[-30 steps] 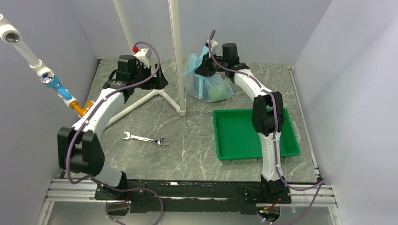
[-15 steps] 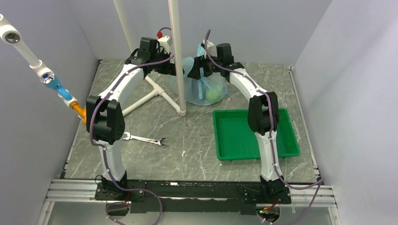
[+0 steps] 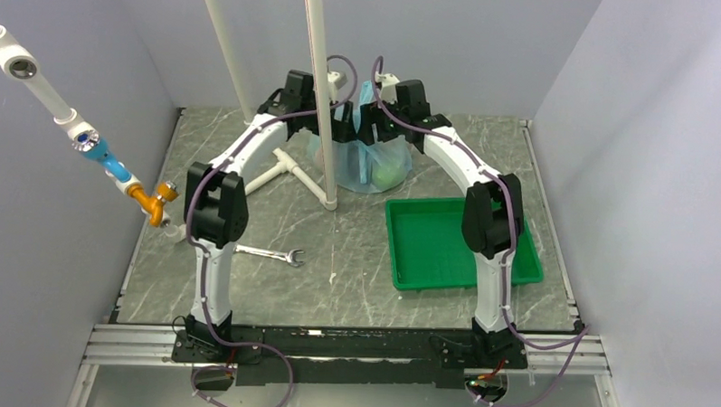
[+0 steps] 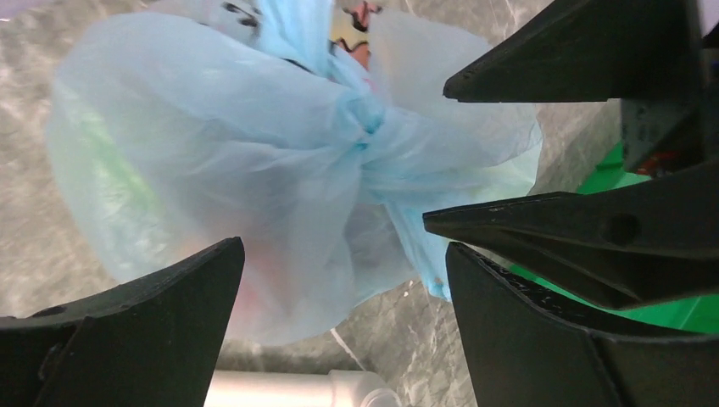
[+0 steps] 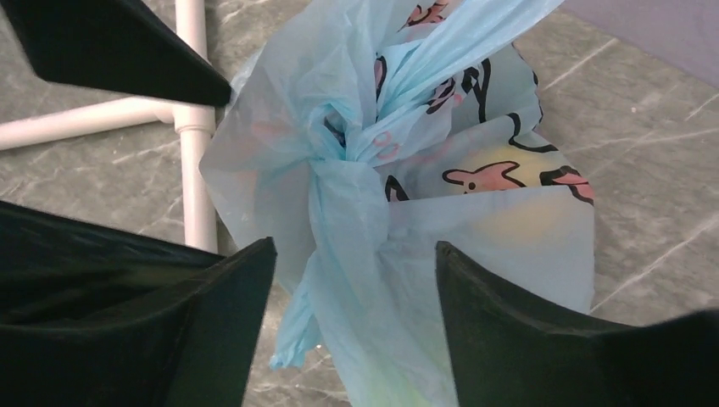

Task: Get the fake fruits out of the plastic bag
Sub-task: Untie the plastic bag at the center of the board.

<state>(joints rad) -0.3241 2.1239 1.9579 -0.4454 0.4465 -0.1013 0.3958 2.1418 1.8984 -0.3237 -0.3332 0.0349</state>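
The left gripper (image 4: 343, 246) and right gripper (image 5: 354, 246) both gape, with the knotted bag (image 4: 212, 153) between them. The right wrist view shows its cartoon print (image 5: 492, 178) plainly. The top view shows a round green fruit (image 3: 387, 173) inside.

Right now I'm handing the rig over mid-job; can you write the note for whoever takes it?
Left gripper: jaws open, facing the plastic bag, gripping nothing.
Right gripper: jaws open, pointing at the knot, not closed on it.
Bag: far middle of the table, tied shut; a green fruit shows through its wall.
Done: both arms are at the bag. No fruit is out; the green tray holds none.
Left: undo the knot, open the bag, lift out the fruits.
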